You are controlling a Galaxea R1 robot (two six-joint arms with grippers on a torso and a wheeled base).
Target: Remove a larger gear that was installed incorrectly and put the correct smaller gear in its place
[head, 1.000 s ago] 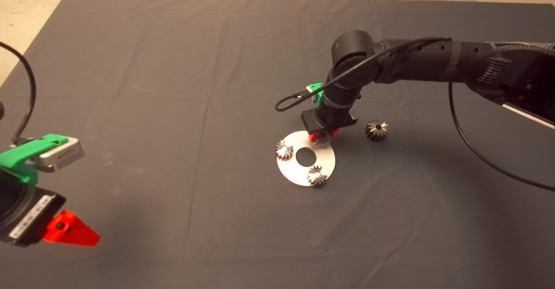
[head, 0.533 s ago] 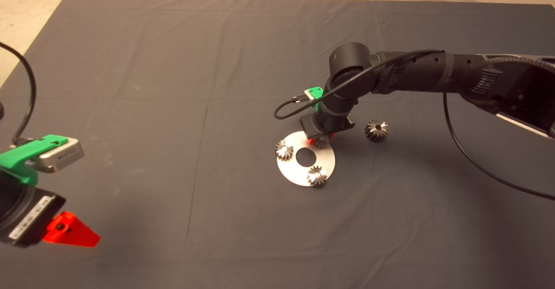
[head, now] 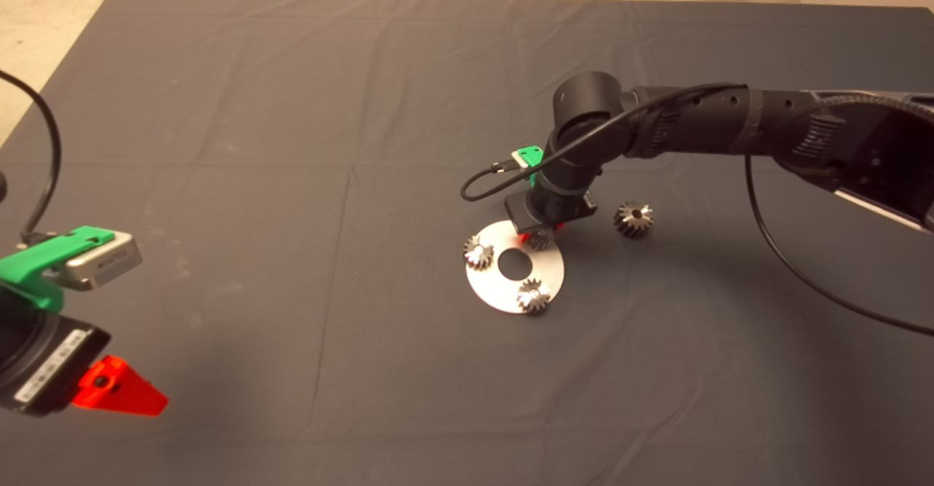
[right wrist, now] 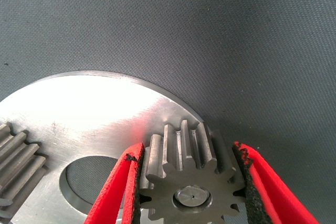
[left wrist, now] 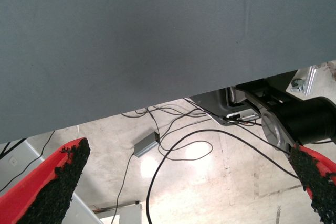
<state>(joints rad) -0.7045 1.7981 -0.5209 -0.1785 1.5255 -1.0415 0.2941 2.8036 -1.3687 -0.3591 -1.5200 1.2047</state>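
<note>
My right gripper [head: 541, 233] stands low over the far right part of the round steel plate [head: 493, 290]. In the right wrist view its gripper [right wrist: 187, 150] has both pads against the smaller gear [right wrist: 189, 182]. That gear sits on the plate [right wrist: 94, 108] with a pin end showing in its bore. In the head view the smaller gear [head: 541, 238] is mostly hidden under the wrist. The larger gear [head: 633, 218] lies on the mat to the right of the plate, away from the gripper. My left gripper [head: 120, 391] is parked at the lower left, open [left wrist: 189, 153].
Two shinier gears [head: 478, 252] [head: 533, 296] sit on the plate's left and near edges around its centre hole [head: 515, 263]. One of them shows at the edge of the right wrist view [right wrist: 16, 166]. The left wrist view shows the mat's edge and cables on the floor [left wrist: 173, 145].
My right gripper has sunk a little toward the plate with the smaller gear and shifted slightly left. In the last half second it has stayed still. The left arm has not moved.
</note>
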